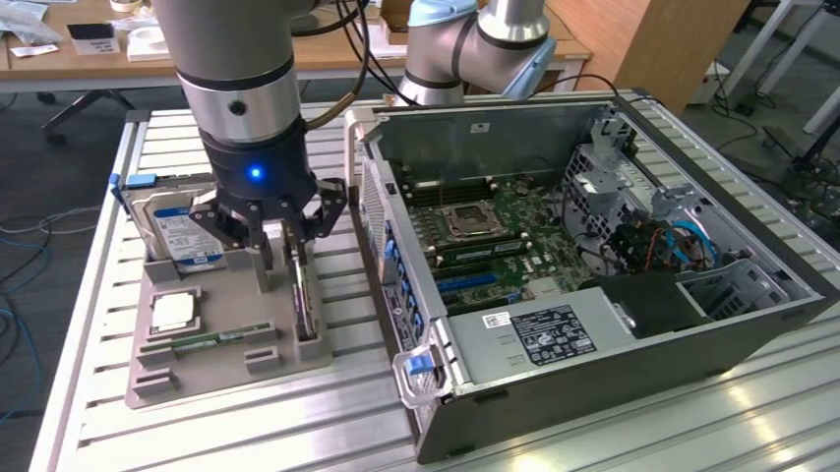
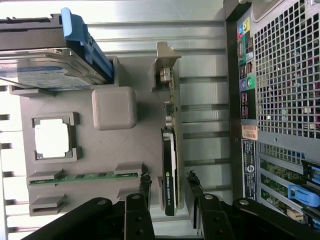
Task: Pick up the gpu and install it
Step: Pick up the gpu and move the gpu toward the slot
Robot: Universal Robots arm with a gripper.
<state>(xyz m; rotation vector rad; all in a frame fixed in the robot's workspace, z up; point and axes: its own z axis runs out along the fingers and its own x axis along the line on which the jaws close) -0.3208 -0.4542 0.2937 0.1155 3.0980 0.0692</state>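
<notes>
The open case (image 1: 630, 295) sits on the desk (image 1: 656, 433). To the exterior view's left, a tray (image 1: 223, 369) holds the gpu (image 2: 171, 150) on edge. The end effector (image 2: 168, 179) straddles it, spread wide and gripping nothing. The card is probably light, stiff and fragile, best pinched across its flat faces.

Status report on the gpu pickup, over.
Open gripper straddling gpu, gaps either side. Card stands on edge in tray, not lifted. Nearby hard drive apart from fingers, nothing blocking.
</notes>
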